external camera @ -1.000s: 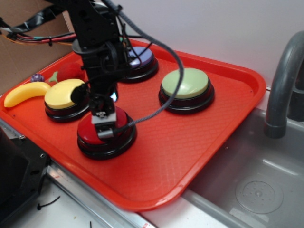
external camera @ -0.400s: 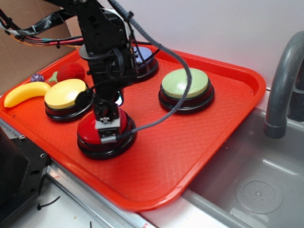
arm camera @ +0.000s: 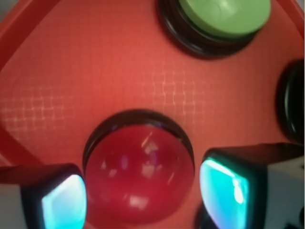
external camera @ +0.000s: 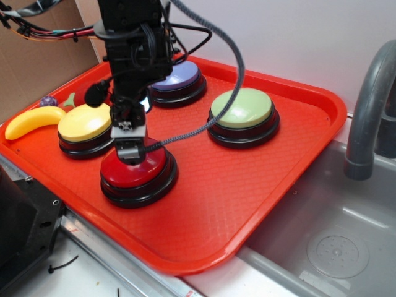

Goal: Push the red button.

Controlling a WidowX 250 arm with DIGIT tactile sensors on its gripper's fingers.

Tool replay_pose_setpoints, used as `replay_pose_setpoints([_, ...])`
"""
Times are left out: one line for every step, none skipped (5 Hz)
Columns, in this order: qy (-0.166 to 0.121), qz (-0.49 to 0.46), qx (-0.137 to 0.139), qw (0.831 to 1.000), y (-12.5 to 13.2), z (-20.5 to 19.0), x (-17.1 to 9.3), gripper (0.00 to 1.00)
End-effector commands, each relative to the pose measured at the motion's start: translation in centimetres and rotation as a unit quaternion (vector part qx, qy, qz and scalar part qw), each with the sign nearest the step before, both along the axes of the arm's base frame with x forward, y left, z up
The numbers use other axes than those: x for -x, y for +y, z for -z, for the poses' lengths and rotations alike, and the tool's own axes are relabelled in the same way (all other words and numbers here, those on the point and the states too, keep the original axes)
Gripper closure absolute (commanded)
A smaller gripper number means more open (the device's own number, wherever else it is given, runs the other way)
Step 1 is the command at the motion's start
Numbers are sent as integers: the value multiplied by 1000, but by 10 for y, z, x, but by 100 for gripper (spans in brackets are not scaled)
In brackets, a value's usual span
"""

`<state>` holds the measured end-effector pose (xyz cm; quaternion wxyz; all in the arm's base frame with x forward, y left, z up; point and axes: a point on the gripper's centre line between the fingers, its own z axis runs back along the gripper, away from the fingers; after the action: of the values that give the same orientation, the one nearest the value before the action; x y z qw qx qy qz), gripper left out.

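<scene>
You are looking at the red button (external camera: 137, 167) sitting at the near-left part of the red tray (external camera: 260, 185), just in front of the yellow button (external camera: 85, 122). The gripper (external camera: 129, 148) is hanging over the back-left part of its dome; from the exterior view contact cannot be confirmed. In the wrist view the red button (arm camera: 139, 186) is lying between the two fingers (arm camera: 221, 193), which are standing wide apart with the jaws spread and holding nothing.

Risks you are facing from here:
- The tip is sitting off-centre, toward the dome's rear edge. A press there is likely to slide off the glossy curve rather than depress the cap.
- With the jaws spread this wide, you are risking the fingers straddling the dome, leaving the cap unpressed.
- The yellow button is close on the left; a slip that way could trigger the wrong one.
- The braided cable (external camera: 185, 133) is trailing across the tray toward the green button (external camera: 242, 110) and could drag.
- The purple button (external camera: 176, 79) is well behind, low concern.
</scene>
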<state>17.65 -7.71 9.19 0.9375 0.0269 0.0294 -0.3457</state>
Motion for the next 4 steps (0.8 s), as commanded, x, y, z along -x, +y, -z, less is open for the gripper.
replay_pose_setpoints([-26,-16,36,999,1,-44,1,0])
replay_pose_setpoints([-26,-21,10,999,1,-52,3,0])
replay_pose_setpoints([-22,-27,10,999,1,-61,5,0])
replay_pose_setpoints([-10,-32,18,999,2,-70,7,0])
